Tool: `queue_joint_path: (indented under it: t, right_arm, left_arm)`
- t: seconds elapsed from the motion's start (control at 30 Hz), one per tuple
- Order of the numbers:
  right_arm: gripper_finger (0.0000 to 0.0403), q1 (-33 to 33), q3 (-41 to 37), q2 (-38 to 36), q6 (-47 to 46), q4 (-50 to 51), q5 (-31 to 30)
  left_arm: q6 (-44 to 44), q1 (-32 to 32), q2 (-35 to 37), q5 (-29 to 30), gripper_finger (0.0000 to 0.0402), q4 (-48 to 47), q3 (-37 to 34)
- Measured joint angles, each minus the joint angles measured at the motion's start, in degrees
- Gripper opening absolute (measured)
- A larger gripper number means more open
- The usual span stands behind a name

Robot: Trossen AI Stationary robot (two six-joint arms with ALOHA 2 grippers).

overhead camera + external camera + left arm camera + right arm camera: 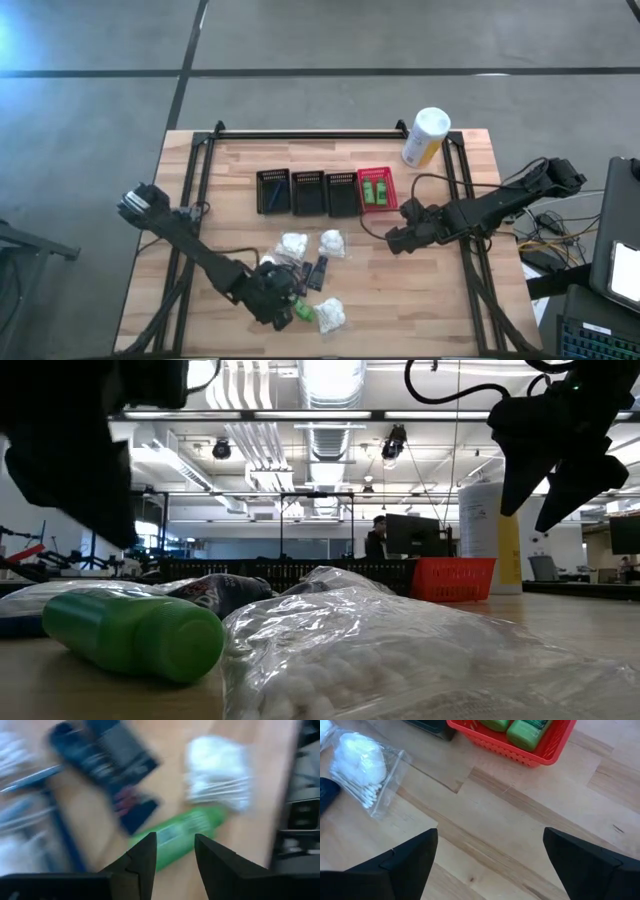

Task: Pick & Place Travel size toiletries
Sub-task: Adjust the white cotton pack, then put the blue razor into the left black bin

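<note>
Left fingers (172,857) parted narrowly, hovering just over the green bottle (180,834), holding nothing. Right fingers (490,855) spread wide above bare desk (520,820) beside the red basket (547,750), two green bottles inside. Bottle on its side near the desk's front edge, beside a white cotton-swab bag (330,314).

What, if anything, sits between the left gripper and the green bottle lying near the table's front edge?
Nothing visible does. The left gripper hangs open right over the green bottle, with bare space between its fingers and the bottle. A dark blue tube and a white bundle lie close beside it, but neither covers it.
</note>
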State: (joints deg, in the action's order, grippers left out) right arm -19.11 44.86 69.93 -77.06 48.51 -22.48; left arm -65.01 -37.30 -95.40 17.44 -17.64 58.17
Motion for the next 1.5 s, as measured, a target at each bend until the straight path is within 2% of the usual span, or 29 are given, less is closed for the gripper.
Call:
queue_joint_path:
  t: [0.1,0.2,0.3,0.4,0.53,0.67,0.9,1.07,1.3,1.37,1.5]
  right_arm:
    - [0.0357,0.0,0.0,0.0,0.9,0.0,0.0]
    - [0.035,0.0,-0.1,0.0,1.2,0.0,0.0]
    - [0.0342,0.0,-0.1,0.0,1.2,0.0,0.0]
    - [0.0335,0.0,-0.1,0.0,1.1,0.0,0.0]
    - [0.033,0.0,-0.1,0.0,0.8,0.0,0.0]
    - [0.0329,0.0,-0.1,0.0,-0.4,0.0,0.0]
    - [0.0349,0.0,-0.1,0.0,-1.7,0.0,0.0]
    - [0.0358,0.0,-0.1,0.0,-2.5,0.0,0.0]
    - [0.0348,0.0,-0.1,0.0,-2.5,0.0,0.0]
    - [0.0344,0.0,-0.1,0.0,-2.5,0.0,0.0]
    - [0.0339,0.0,-0.1,0.0,-2.5,0.0,-0.5]
  left_arm:
    - [-4.8,0.0,2.3,1.3,0.0138,-9.7,-0.3]
    - [-10.6,0.0,4.6,5.3,0.0138,-19.8,-0.4]
    - [-13.2,0.2,6.6,9.6,0.0138,-24.7,-0.4]
    - [-12.2,1.4,7.3,9.7,0.0138,-22.2,-2.3]
    - [-9.6,2.7,7.3,6.1,0.0138,-16.4,-6.6]
    - [-14.6,3.0,8.1,6.2,0.0138,-16.9,-10.3]
    - [-13.7,3.1,9.0,1.5,0.0138,-16.3,-16.1]
    - [-17.2,3.0,12.4,0.0,0.0138,-22.7,-17.5]
    - [-18.8,3.1,20.7,7.6,0.0138,-34.7,-14.0]
    - [-19.1,3.1,22.6,7.7,0.0138,-32.1,-13.5]
    - [-16.2,3.1,23.1,7.7,0.0138,-18.2,-13.5]
